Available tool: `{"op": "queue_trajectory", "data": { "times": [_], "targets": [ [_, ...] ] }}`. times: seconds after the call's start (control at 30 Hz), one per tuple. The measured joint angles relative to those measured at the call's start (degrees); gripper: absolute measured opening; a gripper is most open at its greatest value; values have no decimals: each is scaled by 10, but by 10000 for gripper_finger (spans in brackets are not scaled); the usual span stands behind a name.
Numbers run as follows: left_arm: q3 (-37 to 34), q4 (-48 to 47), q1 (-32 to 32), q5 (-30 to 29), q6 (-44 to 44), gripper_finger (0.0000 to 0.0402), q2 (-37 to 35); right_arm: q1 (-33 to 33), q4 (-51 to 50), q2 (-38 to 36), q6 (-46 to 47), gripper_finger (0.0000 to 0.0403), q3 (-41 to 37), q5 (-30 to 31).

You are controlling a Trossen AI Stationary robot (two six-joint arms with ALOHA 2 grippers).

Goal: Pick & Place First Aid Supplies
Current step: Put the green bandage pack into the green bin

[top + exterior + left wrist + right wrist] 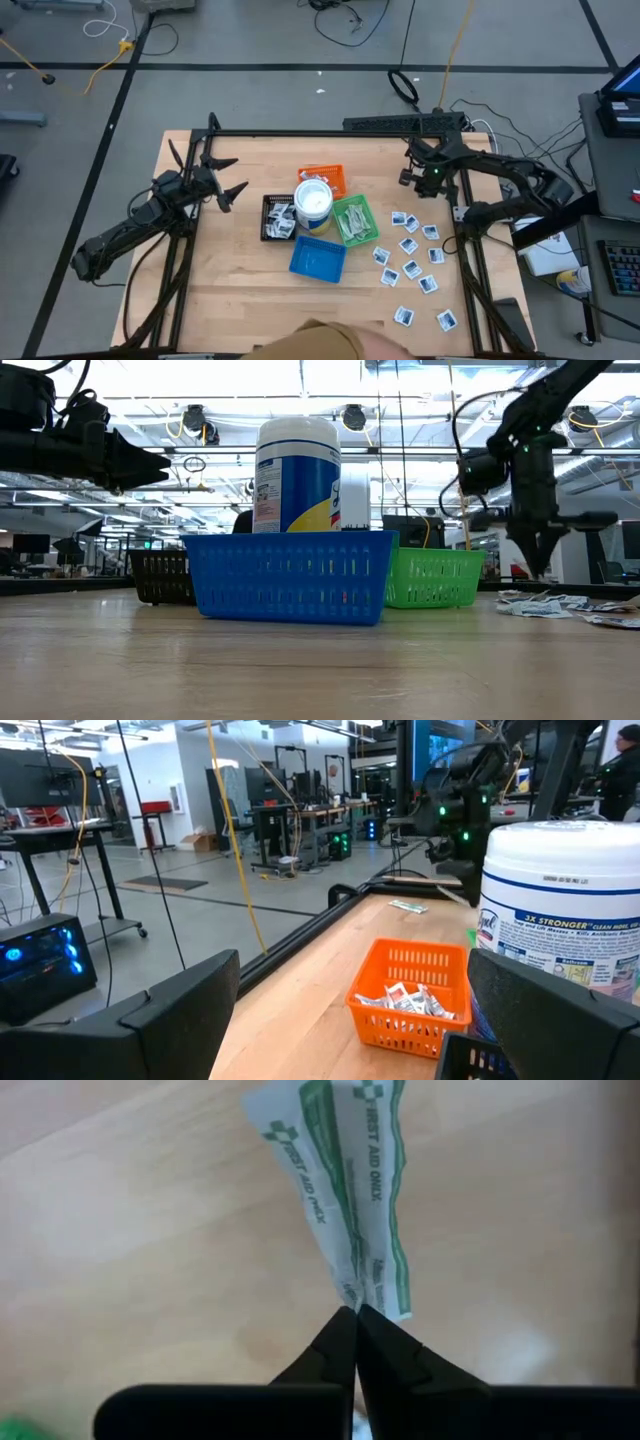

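Overhead, the right gripper (418,188) hangs at 3 o'clock over the counter (230,290); packets (412,268) lie at 4 o'clock. Left gripper (233,177) waits at 9, fingers open. Right wrist: fingers closed, pinching a green-printed strip (350,1190)

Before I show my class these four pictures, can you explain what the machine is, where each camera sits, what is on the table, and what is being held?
It is a robot with two dark arms at a wooden table. One camera looks down from above, one sits at table height, and one rides on each wrist. Mid-table stand a white tub and four small trays: orange, black, green, blue. White packets lie scattered to the right. The right gripper pinches a green-striped wrapped strip in its shut fingers. The left gripper waits open, holding nothing.
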Motion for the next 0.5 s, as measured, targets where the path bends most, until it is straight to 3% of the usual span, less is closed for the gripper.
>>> {"op": "queue_trajectory", "data": {
  "times": [0.5],
  "targets": [
    [0,0,0,0,0,397,0,10,-209,-30,-63,0,132,44]
  ]
}}
